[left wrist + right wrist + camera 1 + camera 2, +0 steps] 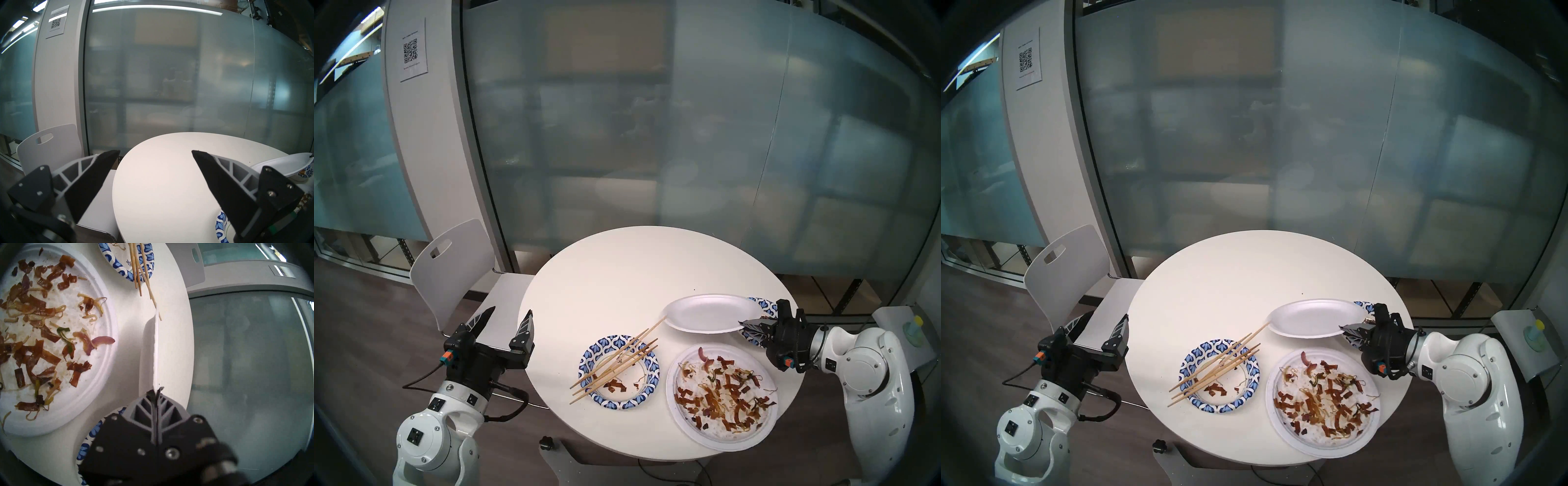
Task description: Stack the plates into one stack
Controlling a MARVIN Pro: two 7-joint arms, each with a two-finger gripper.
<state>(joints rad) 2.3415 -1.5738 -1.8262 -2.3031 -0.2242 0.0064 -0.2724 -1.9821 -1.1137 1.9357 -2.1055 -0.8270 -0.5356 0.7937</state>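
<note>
Round table (619, 271); right-wrist view alone shows white plate (156, 351) edge-on

My matt black-and-grey plastic right gripper (744, 323) pinches a smooth, foam-like clean white plate (711, 312). At lower right, the soiled white plate (687, 431) looks matt and moulded. The patterned plate (590, 356) resembles printed paper; the chopsticks (616, 359) are bare wood. The table (619, 271) is smooth, faintly glossy.

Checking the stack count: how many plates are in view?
4. Clean white plate pinched by the right gripper; patterned plate under it, mostly hidden; patterned plate with chopsticks; food-scrap white plate nearest.
</note>
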